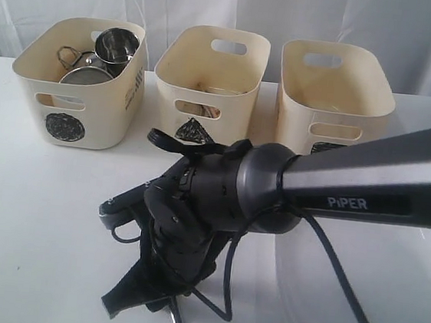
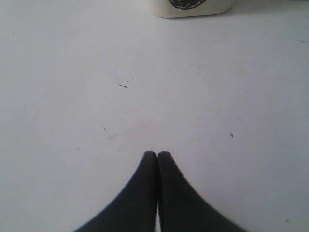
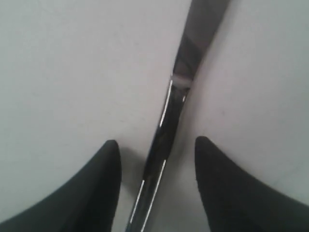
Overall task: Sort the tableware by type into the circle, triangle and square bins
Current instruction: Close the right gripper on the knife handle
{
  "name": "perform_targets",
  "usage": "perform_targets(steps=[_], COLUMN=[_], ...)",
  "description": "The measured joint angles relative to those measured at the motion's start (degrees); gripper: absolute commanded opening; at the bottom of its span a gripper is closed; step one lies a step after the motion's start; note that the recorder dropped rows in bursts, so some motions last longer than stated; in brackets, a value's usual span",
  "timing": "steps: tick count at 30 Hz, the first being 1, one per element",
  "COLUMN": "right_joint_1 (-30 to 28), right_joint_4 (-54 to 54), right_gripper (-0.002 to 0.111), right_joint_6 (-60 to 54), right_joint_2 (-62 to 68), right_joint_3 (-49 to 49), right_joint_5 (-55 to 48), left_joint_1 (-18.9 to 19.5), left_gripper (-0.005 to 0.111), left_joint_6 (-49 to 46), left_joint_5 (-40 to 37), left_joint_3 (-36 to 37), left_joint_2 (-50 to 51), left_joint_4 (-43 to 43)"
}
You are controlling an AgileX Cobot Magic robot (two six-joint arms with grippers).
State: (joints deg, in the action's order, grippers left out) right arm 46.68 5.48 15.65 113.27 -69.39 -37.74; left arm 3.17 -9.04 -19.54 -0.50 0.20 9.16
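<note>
Exterior view: three cream bins stand in a row at the back of the white table (image 1: 33,212).
Circle bin (image 1: 77,85): leftmost, with a black scribbled circle on its front; it holds a steel cup (image 1: 116,45) and a steel bowl (image 1: 86,74), plus other steel pieces too tangled to name.
Triangle bin (image 1: 208,84): middle of the row; its contents are unclear.
Square bin (image 1: 334,97): rightmost; its mark is mostly hidden behind the right arm (image 1: 367,181).
White square plate (image 1: 401,304): lying flat on the table at the right, under the arm, with a faint outline.
Right arm: reaches across the front from the right, wrist bent down toward the table in front of the triangle bin.
Right claw (image 1: 150,305): pointing down, close to the table.
Right wrist view: the right claw (image 3: 156,141) is spread wide, one finger on either side of the knife (image 3: 166,125), neither finger touching it.
Knife: flat on the table, running lengthwise between the fingers.
Left wrist view: the left claw (image 2: 157,153) has its fingertips pressed together, holding nothing, above bare table (image 2: 72,96).
Circle bin (image 2: 159,7): its base shows well apart from the left claw.
</note>
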Motion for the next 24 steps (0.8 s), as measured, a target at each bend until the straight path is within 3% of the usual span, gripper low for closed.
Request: perform_targets(steps=[5, 11, 24], right_joint_1=[0.14, 0.22, 0.22], right_joint_4=[-0.32, -0.46, -0.61], right_gripper=[0.029, 0.0, 0.0], right_joint_6=[0.0, -2.9, -5.42], right_joint_2=[0.6, 1.3, -0.25], right_joint_3=[-0.32, -0.91, -0.63], right_joint_5=[-0.24, -1.68, -4.43], left_joint_1=[0.0, 0.0, 0.0], left_gripper=[0.0, 0.0, 0.0], left_joint_6=[0.0, 0.0, 0.0], left_joint_5=[0.0, 0.0, 0.0], left_joint_3=[0.0, 0.0, 0.0], left_joint_2=[0.0, 0.0, 0.0], left_joint_4=[0.0, 0.0, 0.0])
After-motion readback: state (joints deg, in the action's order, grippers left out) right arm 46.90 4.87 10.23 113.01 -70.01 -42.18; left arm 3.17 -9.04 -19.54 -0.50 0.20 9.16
